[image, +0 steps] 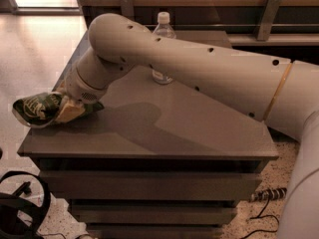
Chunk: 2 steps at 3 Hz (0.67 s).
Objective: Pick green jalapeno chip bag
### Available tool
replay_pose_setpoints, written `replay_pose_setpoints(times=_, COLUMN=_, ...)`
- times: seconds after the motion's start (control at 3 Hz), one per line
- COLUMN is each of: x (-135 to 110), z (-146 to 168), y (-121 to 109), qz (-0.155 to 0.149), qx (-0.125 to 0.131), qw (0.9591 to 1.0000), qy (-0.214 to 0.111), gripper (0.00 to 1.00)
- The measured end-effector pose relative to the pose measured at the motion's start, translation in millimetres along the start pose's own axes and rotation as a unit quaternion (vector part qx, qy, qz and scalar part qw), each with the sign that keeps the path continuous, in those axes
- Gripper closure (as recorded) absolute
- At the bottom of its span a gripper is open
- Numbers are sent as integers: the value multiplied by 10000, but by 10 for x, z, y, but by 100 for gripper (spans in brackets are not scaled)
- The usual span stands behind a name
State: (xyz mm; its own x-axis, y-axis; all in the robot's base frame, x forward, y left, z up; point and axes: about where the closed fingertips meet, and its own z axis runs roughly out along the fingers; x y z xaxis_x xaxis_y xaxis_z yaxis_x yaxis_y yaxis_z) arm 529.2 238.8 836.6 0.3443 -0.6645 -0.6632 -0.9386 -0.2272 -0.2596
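Note:
The green jalapeno chip bag (36, 108) is crinkled, dark green with pale lettering, at the table's left edge and sticking out past it. My gripper (67, 109) is at the end of the beige arm, right against the bag's middle, with a tan finger (70, 112) pressed on the bag. The bag looks raised slightly off the table top, held around its middle. The other finger is hidden behind the bag.
A clear water bottle (162, 39) with a white cap stands at the table's back, behind my arm. The grey table (164, 128) has drawers below. Black cables and a round black object (17, 208) lie on the floor at the lower left.

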Motion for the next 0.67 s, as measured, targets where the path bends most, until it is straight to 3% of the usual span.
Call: replay_pose_setpoints(times=0.67, x=-195, z=-341, y=-228, qz=-502, qx=384, qw=9971, qy=-417, gripper=100)
